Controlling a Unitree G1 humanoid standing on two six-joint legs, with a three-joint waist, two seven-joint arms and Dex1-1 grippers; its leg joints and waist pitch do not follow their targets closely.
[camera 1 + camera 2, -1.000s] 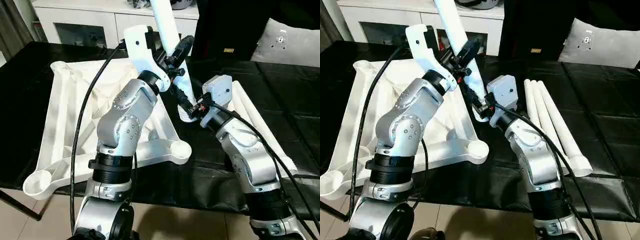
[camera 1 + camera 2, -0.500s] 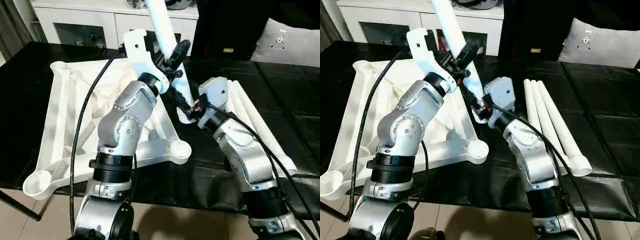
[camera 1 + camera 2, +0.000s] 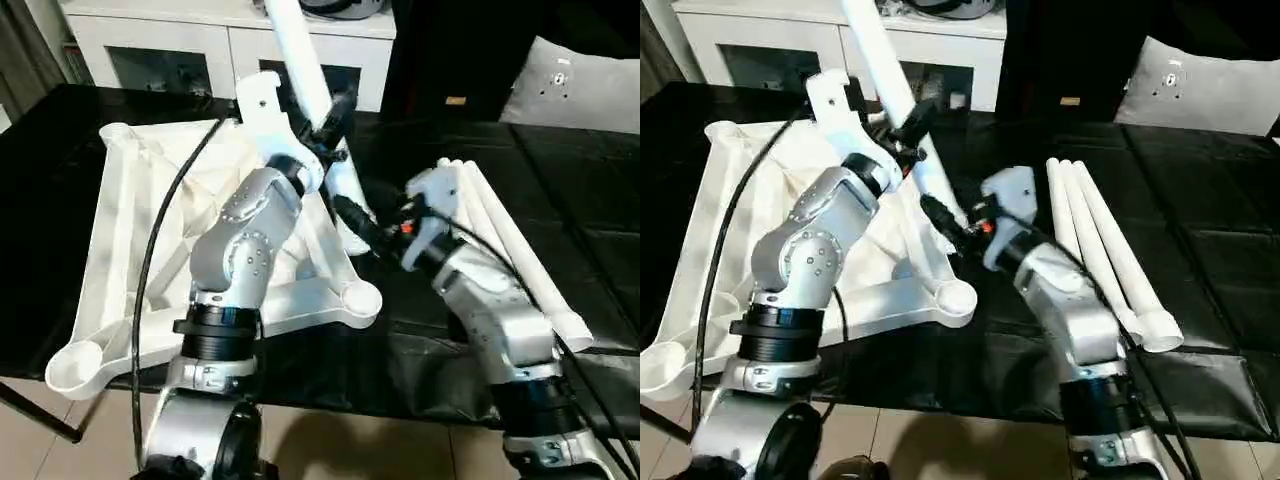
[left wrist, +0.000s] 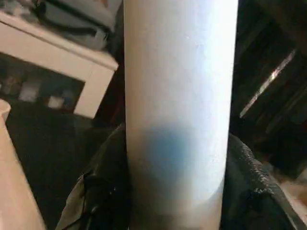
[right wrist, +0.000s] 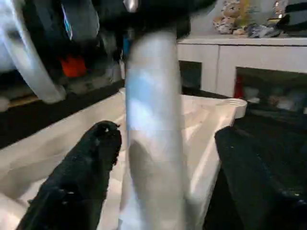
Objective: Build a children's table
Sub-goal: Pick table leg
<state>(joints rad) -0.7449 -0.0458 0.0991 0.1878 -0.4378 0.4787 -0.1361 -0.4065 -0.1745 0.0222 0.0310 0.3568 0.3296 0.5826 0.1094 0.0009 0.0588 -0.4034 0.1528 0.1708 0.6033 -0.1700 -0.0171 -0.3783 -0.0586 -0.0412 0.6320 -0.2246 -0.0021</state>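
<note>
The white tabletop [image 3: 150, 230] lies upside down on the left, ribs and round corner sockets up. My left gripper [image 3: 326, 122] is shut on a white leg [image 3: 305, 70] that stands tilted, its top leaning away. The leg's lower end [image 3: 350, 232] is at the tabletop's right edge, just beyond the near-right socket [image 3: 356, 298]. In the left wrist view the black fingers [image 4: 103, 191] press both sides of the leg [image 4: 180, 96]. My right gripper [image 3: 352, 222] is open around the lower end; its fingers [image 5: 81, 177] stand off the leg [image 5: 153, 143]. Three more legs [image 3: 1100, 240] lie side by side on the right.
Everything rests on a black-covered work table [image 3: 560, 190] whose front edge runs just below the tabletop. A white cabinet [image 3: 190, 40] stands behind it, and a grey cushion [image 3: 590, 85] is at the back right. My right forearm [image 3: 490, 310] lies between the tabletop and the loose legs.
My right gripper has opened. The left arm has swung the leg a little to the left, toward the tabletop.
</note>
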